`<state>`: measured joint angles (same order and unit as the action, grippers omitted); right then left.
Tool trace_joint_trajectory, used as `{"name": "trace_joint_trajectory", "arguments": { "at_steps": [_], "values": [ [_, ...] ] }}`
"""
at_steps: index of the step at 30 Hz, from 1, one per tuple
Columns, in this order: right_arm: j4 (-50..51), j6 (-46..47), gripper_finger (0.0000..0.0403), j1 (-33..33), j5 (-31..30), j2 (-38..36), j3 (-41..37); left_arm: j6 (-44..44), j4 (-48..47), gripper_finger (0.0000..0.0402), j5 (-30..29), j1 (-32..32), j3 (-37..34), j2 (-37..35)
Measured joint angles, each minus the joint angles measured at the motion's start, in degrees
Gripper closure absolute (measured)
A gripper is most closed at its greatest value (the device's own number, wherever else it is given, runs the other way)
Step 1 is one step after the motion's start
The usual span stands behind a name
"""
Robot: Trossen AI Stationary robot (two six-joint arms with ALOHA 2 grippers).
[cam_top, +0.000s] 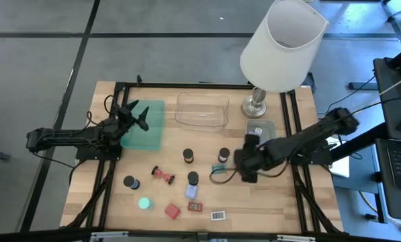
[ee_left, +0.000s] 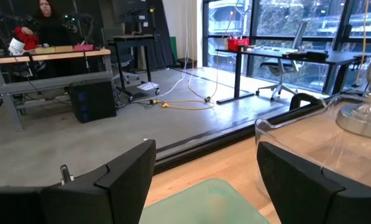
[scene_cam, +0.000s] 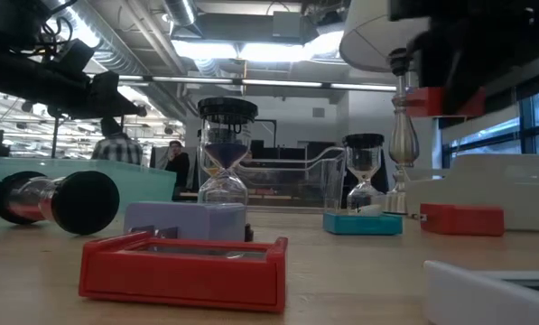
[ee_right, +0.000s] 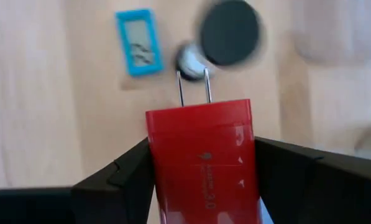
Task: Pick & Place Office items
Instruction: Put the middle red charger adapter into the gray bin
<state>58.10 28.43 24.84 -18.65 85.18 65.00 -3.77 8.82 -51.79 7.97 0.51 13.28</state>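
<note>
My right gripper point(cam_top: 243, 163) hangs over the table's middle right, shut on a red block point(ee_right: 201, 155) with two metal prongs, seen high up in the low view as the red block point(scene_cam: 436, 101). Below it lie a teal labelled rectangle point(ee_right: 137, 42) and a black cylinder point(ee_right: 229, 31). Other office items sit on the table: black cylinders point(cam_top: 188, 156), a green disc point(cam_top: 144, 203), a red block point(cam_top: 172, 211), flat labelled rectangles point(cam_top: 217, 216). My left gripper point(cam_top: 134, 115) waits open above the green tray point(cam_top: 145, 126). My right gripper pinches the red block by its two long sides point(ee_right: 157, 168) between the two fingers, coming from above and pointing down. The prongs point(ee_right: 193, 87) stick out past the fingertips toward the table. The block is lifted clear of the table.
A clear tray point(cam_top: 201, 109) and a grey tray point(cam_top: 260, 128) sit along the far side, beside the white-shaded lamp point(cam_top: 281, 47). A red-ended cylinder point(cam_top: 163, 175) lies on its side. Bare wood shows along the near right. People stand in the room beyond.
</note>
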Motion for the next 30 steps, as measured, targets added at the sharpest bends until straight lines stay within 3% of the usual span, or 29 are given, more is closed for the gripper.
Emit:
{"name": "trace_joint_trajectory", "arguments": {
  "at_steps": [6,11,23,30],
  "values": [
    [-0.1,10.4,0.0184,-2.2,-2.8,-11.5,-12.5,0.0,-0.1,0.0123,0.0,0.0,0.0,0.0],
    [-0.9,14.2,0.0183,-4.2,-4.3,-16.7,-21.6,0.0,-0.1,0.0123,0.0,0.0,0.0,0.0],
    [-13.2,12.2,0.0182,-7.8,-1.4,-18.4,-31.1,0.0,-0.1,0.0123,0.0,0.0,0.0,0.0],
    [-13.8,11.4,0.0180,-9.6,-1.1,-18.4,-32.5,0.0,-0.1,0.0123,0.0,0.0,0.0,0.0]
  ]
}}
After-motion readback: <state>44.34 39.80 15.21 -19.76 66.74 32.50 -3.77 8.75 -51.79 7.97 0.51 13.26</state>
